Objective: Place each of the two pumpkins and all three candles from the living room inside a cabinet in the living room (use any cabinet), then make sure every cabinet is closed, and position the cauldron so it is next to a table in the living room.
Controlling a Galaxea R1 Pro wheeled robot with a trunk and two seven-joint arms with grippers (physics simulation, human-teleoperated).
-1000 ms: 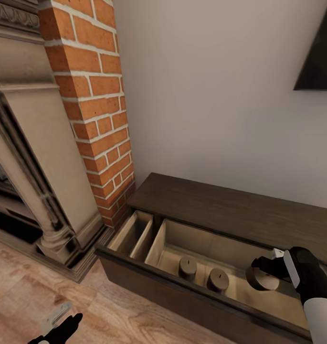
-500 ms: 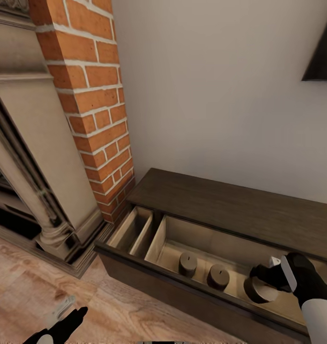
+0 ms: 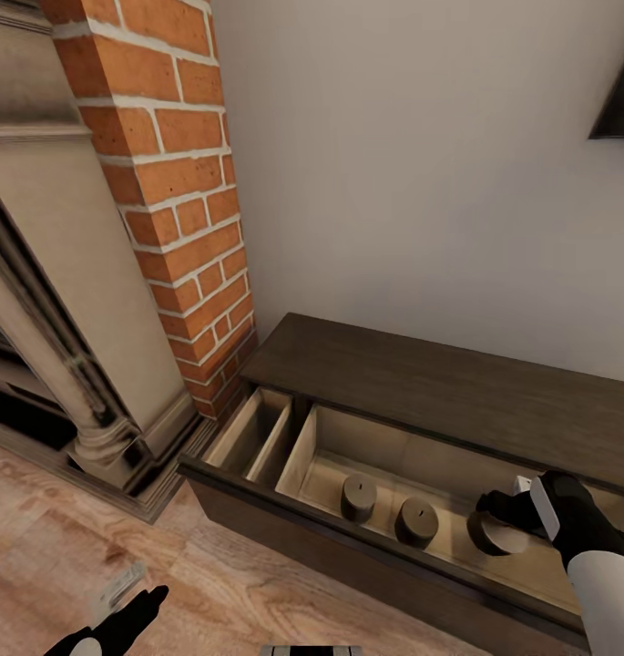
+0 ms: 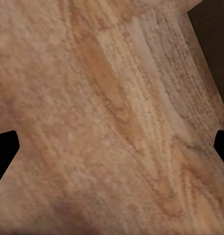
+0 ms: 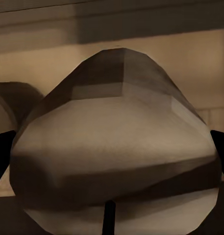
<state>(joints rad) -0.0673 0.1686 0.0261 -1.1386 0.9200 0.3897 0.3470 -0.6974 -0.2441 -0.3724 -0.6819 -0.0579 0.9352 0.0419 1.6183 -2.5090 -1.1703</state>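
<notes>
While the right gripper [image 3: 505,504] reaches into the open drawer of the low dark-brown wooden cabinet [image 3: 439,392], a squat grey-brown cylindrical candle [image 3: 494,533] is held clamped between its black fingers, tilted on its side over the drawer's tan floor; in the right wrist view the same candle [image 5: 116,147] is seen pressed between the two dark fingertips. Two more grey-brown candles are found standing upright in the same wide compartment, one near the held candle [image 3: 416,521] and one further toward the brick side [image 3: 358,497]. A narrower compartment [image 3: 252,437] is seen beside them. The left gripper [image 3: 134,606] is held low over the light wooden plank floor [image 4: 107,122], its fingers spread apart with nothing between them. A red brick column [image 3: 179,210] and a beige carved fireplace surround [image 3: 66,301] are seen beside the cabinet.
</notes>
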